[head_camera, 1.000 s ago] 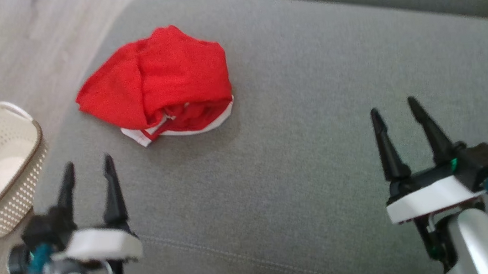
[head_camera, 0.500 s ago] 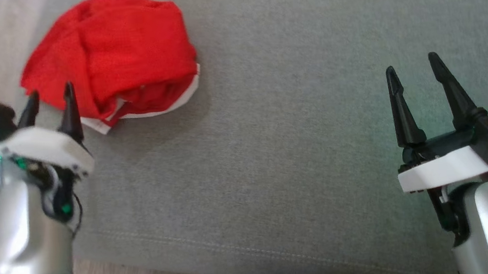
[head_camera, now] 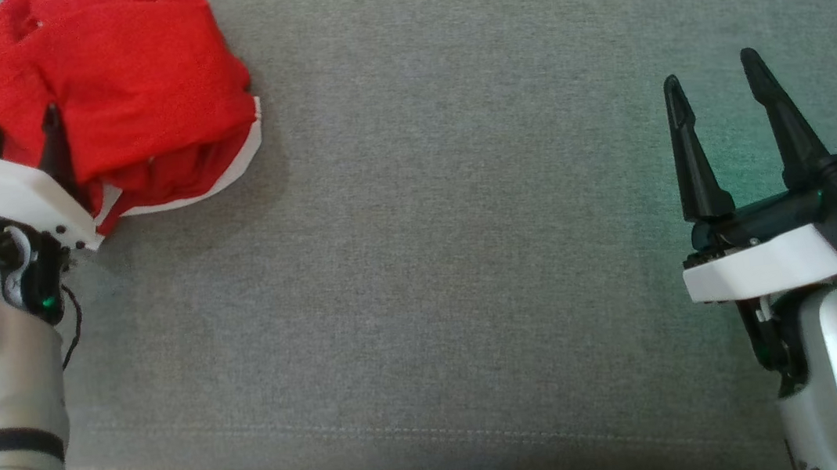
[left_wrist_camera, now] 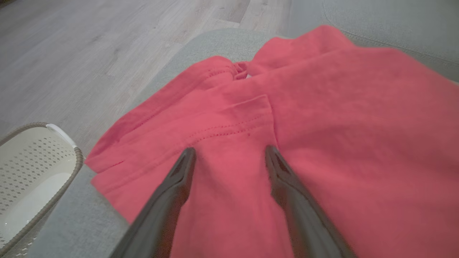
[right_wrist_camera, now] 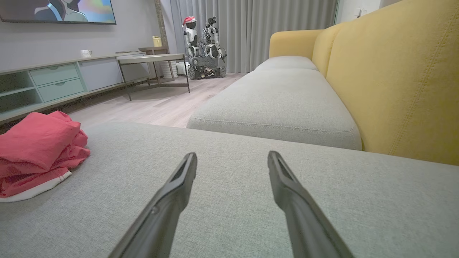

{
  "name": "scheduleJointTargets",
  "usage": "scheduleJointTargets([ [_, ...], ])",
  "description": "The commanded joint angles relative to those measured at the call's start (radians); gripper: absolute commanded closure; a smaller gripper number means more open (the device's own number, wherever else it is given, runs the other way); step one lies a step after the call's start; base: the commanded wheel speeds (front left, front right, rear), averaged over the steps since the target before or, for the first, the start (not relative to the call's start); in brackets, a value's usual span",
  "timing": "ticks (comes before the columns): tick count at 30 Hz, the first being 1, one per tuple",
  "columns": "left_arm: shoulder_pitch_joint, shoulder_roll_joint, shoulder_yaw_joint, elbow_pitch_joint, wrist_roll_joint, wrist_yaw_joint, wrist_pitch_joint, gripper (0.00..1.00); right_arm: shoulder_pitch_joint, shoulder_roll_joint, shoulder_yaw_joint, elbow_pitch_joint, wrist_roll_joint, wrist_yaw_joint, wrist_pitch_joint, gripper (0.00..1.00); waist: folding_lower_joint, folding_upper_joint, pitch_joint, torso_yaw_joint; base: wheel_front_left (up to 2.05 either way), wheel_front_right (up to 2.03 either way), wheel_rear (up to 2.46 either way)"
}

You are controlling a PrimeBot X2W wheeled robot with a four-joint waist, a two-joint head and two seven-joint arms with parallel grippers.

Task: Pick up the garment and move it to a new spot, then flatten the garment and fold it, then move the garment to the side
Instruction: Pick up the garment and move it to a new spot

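A crumpled red garment (head_camera: 110, 89) with a white edge lies at the far left of the grey sofa cushion (head_camera: 469, 261). My left gripper (head_camera: 20, 130) stands open over its near left part, fingers pointing across the cloth. In the left wrist view the garment (left_wrist_camera: 304, 118) spreads under that open gripper (left_wrist_camera: 229, 150), and I cannot tell whether the fingers touch it. My right gripper (head_camera: 712, 79) hovers open over bare cushion at the right, far from the garment. The right wrist view has the garment (right_wrist_camera: 36, 150) at its left edge, beyond the open right gripper (right_wrist_camera: 233, 156).
A cream perforated basket (left_wrist_camera: 28, 175) stands on the wooden floor (left_wrist_camera: 89, 53) just left of the cushion. A second grey cushion (right_wrist_camera: 279, 100) and the yellow backrest (right_wrist_camera: 401, 79) lie beyond. The cushion's front edge (head_camera: 410, 441) runs along the bottom of the head view.
The head camera has tilted and turned, so the whole picture shifted. My left gripper has reached forward from the cushion's front edge to over the garment. The right gripper has moved a little and come lower, open.
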Motion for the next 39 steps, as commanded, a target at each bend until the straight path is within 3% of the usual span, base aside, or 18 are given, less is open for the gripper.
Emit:
scheduleJointTargets([
  [1,-0.041,0.06,0.018,0.004,-0.007,-0.001,-0.012,0.45,-0.023,-0.003,0.02,-0.038,-0.002,-0.001,-0.006,0.0,-0.0001,0.0001,0.004,-0.008,0.0,0.0,0.0],
  [2,-0.047,0.059,0.016,0.018,-0.01,-0.002,-0.016,1.0,-0.023,-0.003,0.019,-0.036,0.0,-0.001,-0.008,0.0,-0.0001,0.0001,0.004,-0.009,0.0,0.0,0.0],
  [13,-0.076,0.072,0.035,0.018,-0.023,0.009,-0.183,1.0,-0.017,-0.003,0.017,0.018,0.031,-0.001,-0.045,0.0,-0.0001,0.0001,-0.074,-0.009,0.0,0.0,0.0],
  [16,-0.071,0.078,0.061,-0.075,-0.029,0.01,-0.195,1.0,-0.015,-0.003,0.022,0.042,0.048,-0.001,-0.063,0.0,-0.0001,0.0001,-0.113,-0.013,0.0,0.0,0.0],
  [20,-0.029,0.073,0.127,-0.305,-0.031,0.012,-0.196,1.0,-0.012,-0.003,0.029,0.071,0.068,-0.001,-0.081,0.0,-0.0001,0.0001,-0.158,-0.026,0.0,0.0,0.0],
  [27,0.051,0.02,0.181,-0.647,-0.021,0.005,-0.196,1.0,-0.007,-0.003,0.035,0.114,0.099,-0.001,-0.112,0.0,-0.0001,0.0001,-0.234,-0.077,0.0,0.0,0.0],
  [39,-0.041,-0.048,0.038,-0.824,-0.029,-0.002,-0.116,1.0,-0.041,-0.003,0.063,0.146,0.153,-0.001,-0.146,0.0,-0.0001,0.0001,-0.26,-0.253,0.0,0.0,0.0],
])
